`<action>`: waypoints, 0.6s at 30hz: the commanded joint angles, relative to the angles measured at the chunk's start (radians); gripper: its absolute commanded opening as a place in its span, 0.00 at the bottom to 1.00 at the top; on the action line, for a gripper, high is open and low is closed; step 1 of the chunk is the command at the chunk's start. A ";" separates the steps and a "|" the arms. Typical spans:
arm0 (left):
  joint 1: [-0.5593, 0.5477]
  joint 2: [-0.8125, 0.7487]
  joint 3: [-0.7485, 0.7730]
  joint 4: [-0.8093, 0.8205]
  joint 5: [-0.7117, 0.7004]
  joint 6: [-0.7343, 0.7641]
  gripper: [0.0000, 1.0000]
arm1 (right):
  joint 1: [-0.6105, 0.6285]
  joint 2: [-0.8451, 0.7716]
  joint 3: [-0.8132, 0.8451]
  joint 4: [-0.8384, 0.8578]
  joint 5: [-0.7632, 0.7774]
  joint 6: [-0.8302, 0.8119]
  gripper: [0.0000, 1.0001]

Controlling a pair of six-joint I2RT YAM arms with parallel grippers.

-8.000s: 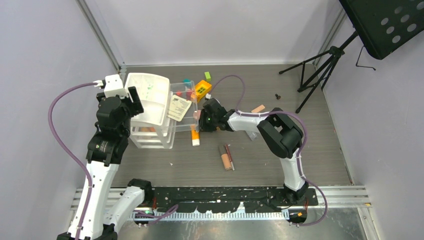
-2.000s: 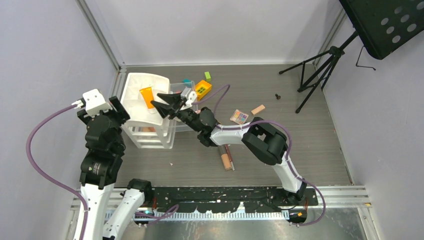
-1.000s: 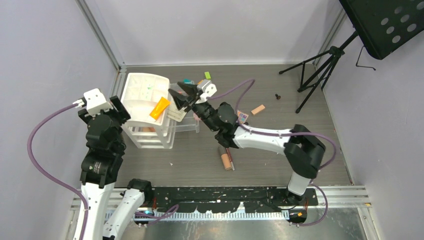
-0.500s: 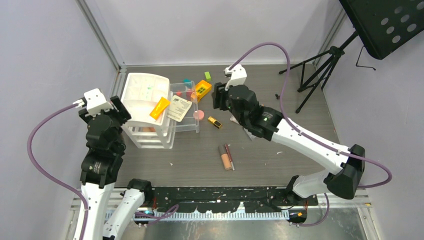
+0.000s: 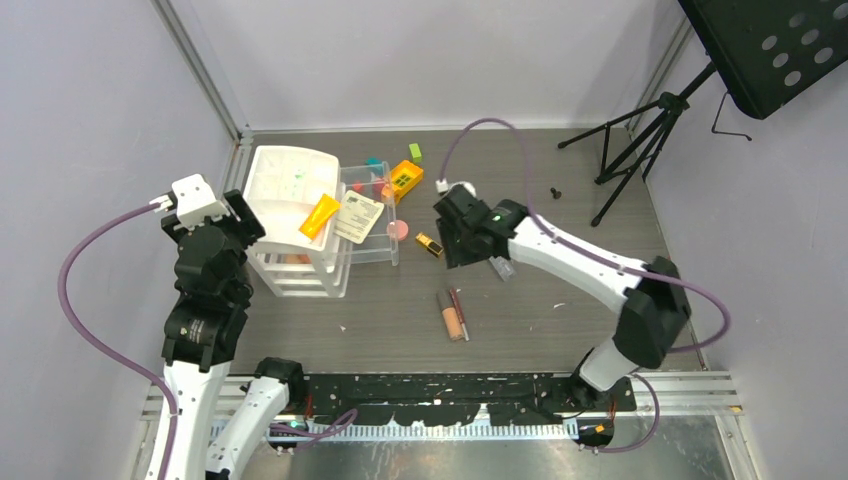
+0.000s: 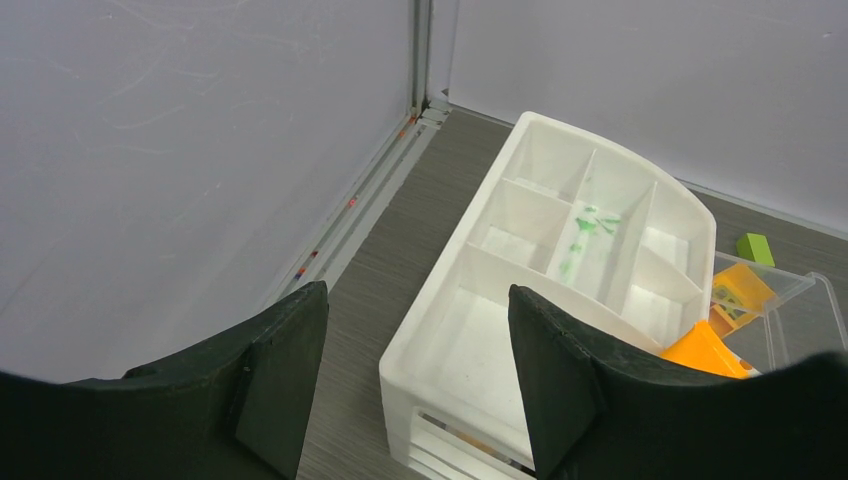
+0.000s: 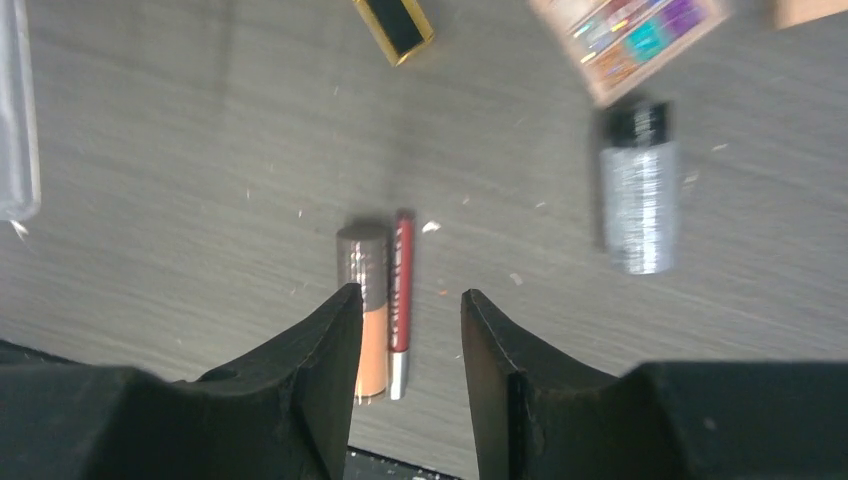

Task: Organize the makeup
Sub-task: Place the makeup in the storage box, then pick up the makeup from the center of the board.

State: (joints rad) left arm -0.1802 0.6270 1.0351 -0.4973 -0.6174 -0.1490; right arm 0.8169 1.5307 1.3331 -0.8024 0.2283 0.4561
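Note:
The orange tube (image 5: pixel 320 215) lies in the top tray of the white organizer (image 5: pixel 283 180), also seen as orange tube (image 6: pixel 705 350) in the left wrist view. My right gripper (image 5: pixel 455 245) hangs open and empty over the floor. In its wrist view the right gripper (image 7: pixel 408 295) frames a beige tube (image 7: pixel 368 310) and a red pencil (image 7: pixel 402 290) lying side by side. A gold-black lipstick (image 7: pixel 395 25), an eyeshadow palette (image 7: pixel 625 35) and a silver glitter tube (image 7: pixel 640 205) lie beyond. My left gripper (image 6: pixel 415 295) stands open beside the organizer's rim (image 6: pixel 440 330).
A clear drawer unit (image 5: pixel 370 245) adjoins the organizer, with a card-like palette (image 5: pixel 358 215) on top and a pink compact (image 5: pixel 398 228) beside it. The yellow-and-red brick (image 5: pixel 405 178), green block (image 5: pixel 415 152) and teal block (image 5: pixel 373 162) lie behind. A tripod (image 5: pixel 640 140) stands far right.
The right gripper carried the orange tube from the floor into the organizer tray and let go. It has since swung back right and down over the floor, its jaws part open. The left arm barely moved.

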 commanded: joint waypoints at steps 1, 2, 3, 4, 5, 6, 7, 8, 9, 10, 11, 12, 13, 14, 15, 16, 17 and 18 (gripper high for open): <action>0.005 0.000 0.003 0.046 0.006 -0.006 0.68 | 0.057 0.083 0.018 -0.035 -0.110 0.041 0.46; 0.005 0.000 0.003 0.045 0.007 -0.006 0.68 | 0.061 0.104 0.019 -0.033 -0.111 0.046 0.46; 0.005 -0.001 0.003 0.045 0.007 -0.006 0.68 | 0.066 0.120 0.016 -0.028 -0.106 0.049 0.46; 0.005 -0.001 0.003 0.045 0.007 -0.006 0.68 | 0.069 0.135 0.016 -0.024 -0.102 0.049 0.46; 0.005 0.000 0.003 0.045 0.007 -0.006 0.68 | 0.070 0.147 0.015 -0.021 -0.103 0.049 0.46; 0.005 0.001 0.003 0.047 0.008 -0.006 0.68 | 0.070 0.158 0.014 -0.013 -0.106 0.049 0.46; 0.005 0.001 0.003 0.046 0.010 -0.006 0.68 | 0.070 0.170 0.014 -0.011 -0.111 0.048 0.46; 0.005 0.002 0.003 0.047 0.012 -0.006 0.68 | 0.070 0.184 0.016 -0.011 -0.123 0.046 0.46; 0.005 0.002 0.003 0.047 0.013 -0.006 0.68 | 0.070 0.195 0.018 -0.010 -0.137 0.044 0.45; 0.005 0.002 0.003 0.047 0.014 -0.006 0.68 | 0.070 0.211 0.016 -0.008 -0.150 0.044 0.44; 0.004 0.002 0.003 0.047 0.015 -0.006 0.68 | 0.072 0.222 0.013 -0.004 -0.156 0.044 0.43; 0.004 0.002 0.003 0.047 0.015 -0.006 0.68 | 0.075 0.233 0.013 -0.002 -0.158 0.046 0.43; 0.004 0.002 0.003 0.048 0.014 -0.006 0.68 | 0.075 0.242 0.008 0.004 -0.157 0.048 0.42; 0.003 0.004 0.003 0.047 0.015 -0.006 0.68 | 0.076 0.249 0.004 0.008 -0.160 0.049 0.42; 0.003 0.004 0.003 0.046 0.015 -0.006 0.68 | 0.076 0.258 0.001 0.012 -0.162 0.049 0.42; 0.002 0.003 0.003 0.047 0.016 -0.006 0.68 | 0.076 0.265 0.001 0.015 -0.164 0.048 0.42; 0.002 0.002 0.003 0.048 0.016 -0.006 0.68 | 0.076 0.270 -0.005 0.025 -0.168 0.049 0.42; 0.002 0.002 0.003 0.047 0.015 -0.006 0.68 | 0.076 0.276 -0.011 0.034 -0.175 0.050 0.42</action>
State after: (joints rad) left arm -0.1802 0.6270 1.0351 -0.4973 -0.6075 -0.1493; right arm 0.8883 1.7969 1.3304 -0.8108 0.0792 0.4931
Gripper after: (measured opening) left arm 0.682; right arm 0.419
